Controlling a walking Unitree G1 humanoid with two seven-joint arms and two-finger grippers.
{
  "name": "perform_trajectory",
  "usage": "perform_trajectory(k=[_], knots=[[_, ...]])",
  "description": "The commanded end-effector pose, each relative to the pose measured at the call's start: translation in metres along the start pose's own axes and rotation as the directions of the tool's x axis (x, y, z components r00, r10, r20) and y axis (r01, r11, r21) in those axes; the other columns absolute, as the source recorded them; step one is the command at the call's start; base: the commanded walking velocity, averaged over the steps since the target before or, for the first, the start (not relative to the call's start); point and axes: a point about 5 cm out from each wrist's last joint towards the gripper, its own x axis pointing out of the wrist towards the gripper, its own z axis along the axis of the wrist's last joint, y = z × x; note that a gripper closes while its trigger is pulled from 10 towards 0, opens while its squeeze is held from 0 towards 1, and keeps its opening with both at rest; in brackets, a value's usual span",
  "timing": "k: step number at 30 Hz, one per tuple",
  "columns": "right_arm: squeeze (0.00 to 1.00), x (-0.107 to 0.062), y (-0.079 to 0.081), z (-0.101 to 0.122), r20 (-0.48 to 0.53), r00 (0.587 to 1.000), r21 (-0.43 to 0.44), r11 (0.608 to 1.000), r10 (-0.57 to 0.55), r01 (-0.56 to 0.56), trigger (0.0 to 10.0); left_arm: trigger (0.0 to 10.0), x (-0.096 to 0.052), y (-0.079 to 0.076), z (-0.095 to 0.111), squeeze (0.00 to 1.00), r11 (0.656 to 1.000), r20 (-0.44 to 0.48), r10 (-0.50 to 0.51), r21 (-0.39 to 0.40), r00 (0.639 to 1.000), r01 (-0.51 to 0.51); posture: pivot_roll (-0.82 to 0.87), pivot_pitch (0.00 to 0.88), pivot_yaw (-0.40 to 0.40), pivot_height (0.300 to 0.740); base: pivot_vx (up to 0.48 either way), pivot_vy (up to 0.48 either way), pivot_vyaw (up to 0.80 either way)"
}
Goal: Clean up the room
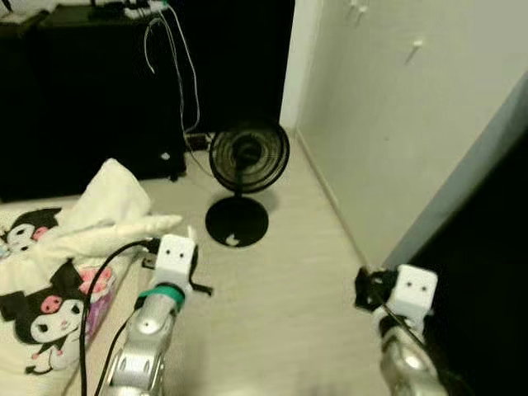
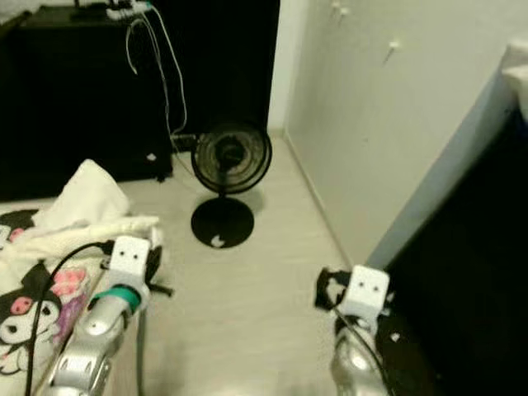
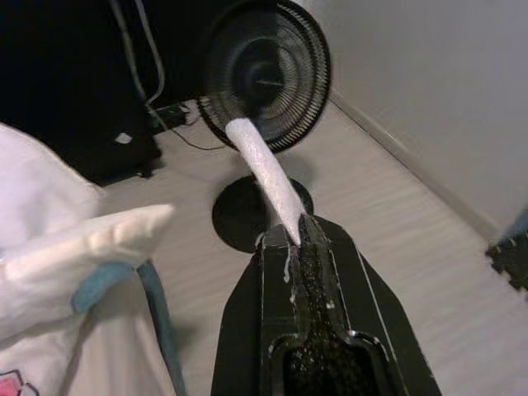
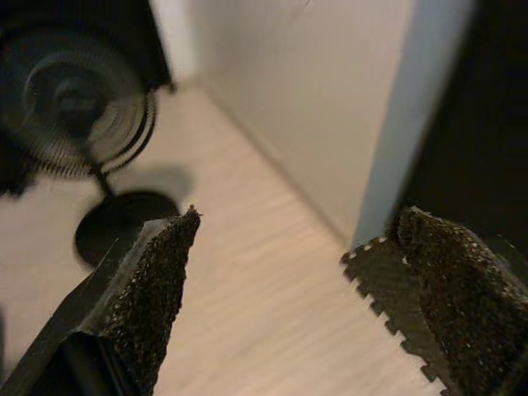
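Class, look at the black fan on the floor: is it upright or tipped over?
Upright. The fan stands on its round base flat on the floor, head raised on its pole.

- The left arm (image 1: 140, 346) reaches forward at the lower left of the head views, silver, with a green band below its white wrist block.
- The left gripper (image 3: 293, 235) has its black fingers (image 3: 318, 272) pressed together, clamping a thin white strip that sticks out past the tips.
- The right arm (image 1: 404, 363) rises at the lower right, its wrist capped by a white block.
- The right gripper (image 4: 289, 239) holds its two fingers (image 4: 157, 272) spread wide apart, nothing between them.
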Motion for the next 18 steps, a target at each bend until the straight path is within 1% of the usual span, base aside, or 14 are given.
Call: perform_trajectory(k=[1,4,5,7,11,16,18], knots=[[0.00,-0.003,-0.003,-0.009,-0.029,0.999,0.010,1.000,-0.020,0.020,10.0,10.0,-0.001,0.001,-0.005,0.00,1.000,-0.024,0.000,-0.017,1.000,-0.001,0.08,0.000,0.057,0.740,0.000,0.000,-0.80],[0.00,-0.003,-0.003,-0.008,-0.021,0.999,0.003,1.000,-0.026,0.027,10.0,10.0,0.000,0.000,-0.003,0.00,1.000,-0.016,-0.009,-0.017,1.000,0.009,0.08,0.000,0.057,0.740,0.000,0.000,-0.80],[0.00,-0.004,-0.002,-0.011,-0.039,0.999,-0.008,1.000,-0.026,0.026,10.0,10.0,0.000,0.000,-0.002,0.00,1.000,-0.011,-0.013,-0.019,1.000,0.013,0.08,0.000,0.060,0.740,0.000,0.000,-0.80],[0.00,-0.006,0.003,-0.014,-0.055,0.998,-0.010,1.000,0.009,-0.010,10.0,10.0,0.000,0.000,-0.001,0.00,1.000,-0.004,-0.015,-0.026,1.000,0.015,0.08,0.000,0.062,0.740,0.000,0.000,-0.80],[0.00,-0.008,0.005,-0.019,-0.062,0.998,-0.017,1.000,0.009,-0.010,10.0,10.0,-0.001,0.001,-0.004,0.00,1.000,-0.002,-0.004,-0.013,1.000,0.004,0.08,0.000,0.063,0.740,0.000,0.000,-0.80],[0.00,-0.007,0.006,-0.019,-0.065,0.998,-0.010,1.000,0.014,-0.015,10.0,10.0,-0.002,0.001,-0.002,0.00,0.999,0.003,0.002,-0.033,1.000,-0.002,0.08,0.000,0.059,0.740,0.000,0.000,-0.80],[0.00,-0.007,0.007,-0.019,-0.065,0.998,-0.015,1.000,0.021,-0.022,10.0,10.0,-0.002,0.001,-0.003,0.00,1.000,0.003,-0.001,-0.028,1.000,0.001,0.08,0.000,0.059,0.740,0.000,0.000,-0.80]])
